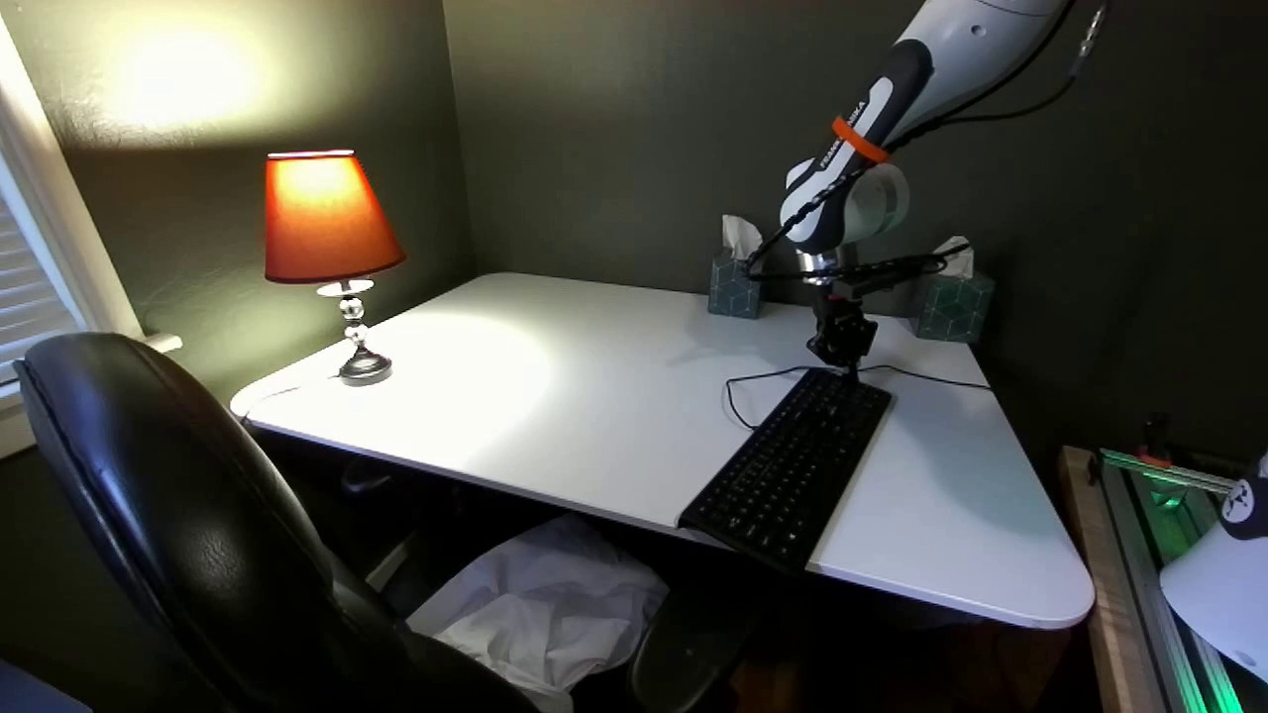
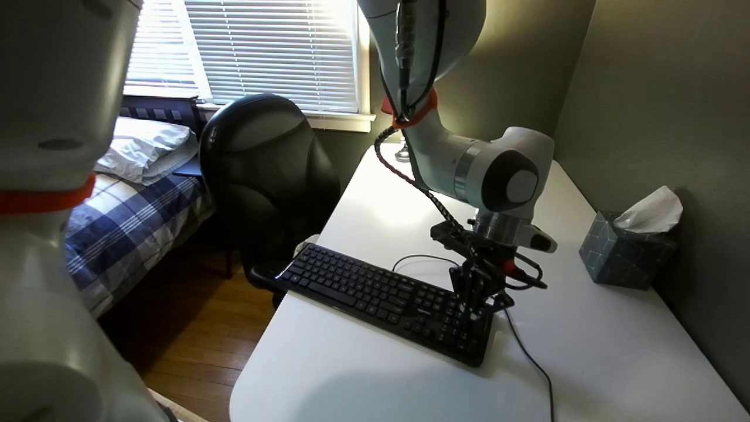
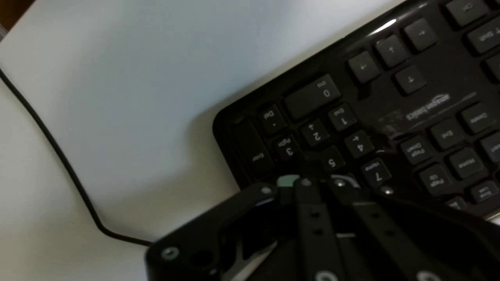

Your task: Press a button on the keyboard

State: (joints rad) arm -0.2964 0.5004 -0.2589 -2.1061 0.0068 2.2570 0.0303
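The long flat black keyboard (image 1: 792, 465) lies on the white desk in both exterior views; it also shows in an exterior view (image 2: 375, 293). Its near end reaches the desk's front edge. In the wrist view the number pad end of the keyboard (image 3: 375, 105) fills the middle and right. My gripper (image 3: 312, 158) points down over the number pad, its tips beside the 3 and 5 keys. It is shut and holds nothing visible. In both exterior views the gripper (image 1: 850, 370) is low at the keyboard's far end, also here (image 2: 470, 313). Whether the tips touch a key cannot be told.
A thin black cable (image 3: 58, 152) runs over the desk beside the keyboard. Tissue boxes (image 1: 733, 289) (image 1: 954, 307) stand by the wall behind the arm. A lit red lamp (image 1: 327, 223) stands at the desk's far left corner. A black chair (image 2: 269, 170) stands at the front edge.
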